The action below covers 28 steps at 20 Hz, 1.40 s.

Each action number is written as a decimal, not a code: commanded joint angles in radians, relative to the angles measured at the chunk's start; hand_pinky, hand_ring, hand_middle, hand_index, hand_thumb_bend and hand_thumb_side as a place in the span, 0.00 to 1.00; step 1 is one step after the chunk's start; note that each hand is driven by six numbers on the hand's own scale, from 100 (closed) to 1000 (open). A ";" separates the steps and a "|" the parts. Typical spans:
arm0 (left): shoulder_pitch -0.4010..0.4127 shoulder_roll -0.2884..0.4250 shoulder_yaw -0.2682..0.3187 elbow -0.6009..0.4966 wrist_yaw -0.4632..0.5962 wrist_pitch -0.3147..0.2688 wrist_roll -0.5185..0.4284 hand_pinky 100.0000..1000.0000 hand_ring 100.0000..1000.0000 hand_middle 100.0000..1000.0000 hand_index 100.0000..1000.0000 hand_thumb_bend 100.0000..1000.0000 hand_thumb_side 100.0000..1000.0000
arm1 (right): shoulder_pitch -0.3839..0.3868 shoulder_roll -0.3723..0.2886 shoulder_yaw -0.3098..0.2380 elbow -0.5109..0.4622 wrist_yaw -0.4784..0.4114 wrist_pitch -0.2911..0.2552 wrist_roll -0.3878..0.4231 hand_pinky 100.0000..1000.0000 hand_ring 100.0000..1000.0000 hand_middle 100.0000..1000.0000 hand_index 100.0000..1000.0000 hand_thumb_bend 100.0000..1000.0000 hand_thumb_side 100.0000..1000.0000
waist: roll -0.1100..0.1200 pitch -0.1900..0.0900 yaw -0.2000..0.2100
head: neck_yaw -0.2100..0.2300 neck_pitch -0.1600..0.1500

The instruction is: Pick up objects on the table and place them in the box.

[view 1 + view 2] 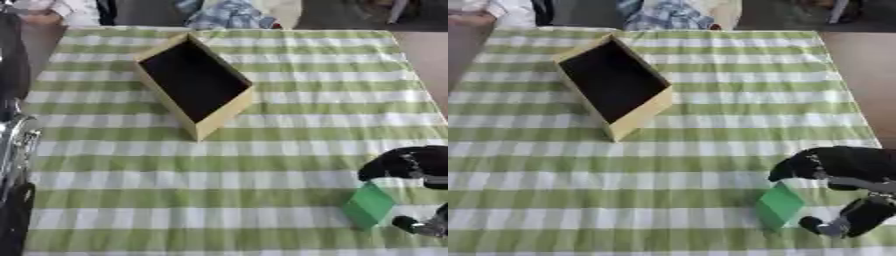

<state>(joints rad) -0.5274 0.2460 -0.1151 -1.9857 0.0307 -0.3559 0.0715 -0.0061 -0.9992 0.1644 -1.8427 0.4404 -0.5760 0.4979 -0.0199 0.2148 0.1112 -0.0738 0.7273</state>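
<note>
At table's 4 o'clock corner:
Green block (780, 205): tilted, between curled fingers and thumb of right hand (839, 167) — not yet gripped.
Box (612, 85): 11 o'clock from block, well apart.
Left hand: at left edge of left eye view.

Box (194, 82) behind block (780, 205)

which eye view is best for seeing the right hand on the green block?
Right eye view: the right hand shows nearly whole, fingers and thumb curled either side of the green block. In the left eye view the hand is cut by the right edge, though the block shows whole.
</note>
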 commanded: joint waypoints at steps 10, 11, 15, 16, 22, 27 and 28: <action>-0.019 0.011 -0.002 -0.014 0.003 0.002 -0.013 0.48 0.59 0.53 0.69 0.00 0.52 | -0.043 -0.008 0.028 0.012 -0.001 -0.018 0.022 0.85 0.79 0.72 0.90 0.15 0.34 | -0.001 -0.006 0.005 | -0.008 -0.006; -0.019 0.011 -0.002 -0.014 0.003 0.002 -0.014 0.48 0.59 0.53 0.69 0.00 0.52 | -0.045 -0.006 0.031 0.014 0.000 -0.019 0.026 0.84 0.79 0.71 0.89 0.15 0.34 | -0.001 -0.005 0.006 | -0.008 -0.005; -0.019 0.010 -0.002 -0.014 0.003 0.003 -0.016 0.48 0.59 0.53 0.69 0.00 0.52 | -0.051 0.002 0.040 0.020 0.002 -0.021 0.038 0.82 0.72 0.54 0.81 0.10 0.33 | -0.001 -0.005 0.008 | -0.008 -0.004; -0.018 0.010 -0.002 -0.014 0.003 0.003 -0.017 0.48 0.59 0.53 0.69 0.00 0.52 | -0.052 0.005 0.042 0.021 0.002 -0.021 0.039 0.81 0.71 0.54 0.80 0.10 0.33 | -0.001 -0.005 0.008 | -0.008 -0.004; -0.018 0.008 -0.002 -0.014 0.004 0.003 -0.017 0.48 0.59 0.53 0.69 0.00 0.52 | -0.054 0.018 0.053 0.033 -0.014 -0.009 0.067 0.78 0.65 0.51 0.74 0.06 0.30 | -0.002 -0.006 0.010 | -0.008 -0.004; -0.018 0.008 -0.002 -0.014 0.004 0.004 -0.018 0.48 0.59 0.53 0.69 0.00 0.52 | -0.055 0.028 0.056 0.041 -0.042 0.017 0.072 0.74 0.54 0.35 0.61 0.00 0.28 | -0.002 -0.005 0.010 | -0.007 -0.002; -0.018 0.008 -0.002 -0.014 0.004 0.004 -0.018 0.48 0.59 0.53 0.69 0.00 0.52 | -0.055 0.030 0.054 0.041 -0.054 0.023 0.068 0.73 0.51 0.31 0.58 0.00 0.27 | -0.002 -0.005 0.010 | -0.007 -0.002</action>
<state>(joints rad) -0.5285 0.2451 -0.1205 -1.9857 0.0308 -0.3513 0.0547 -0.0615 -0.9545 0.2163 -1.8106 0.3949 -0.5581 0.5589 -0.0230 0.2218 0.1199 -0.0808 0.7270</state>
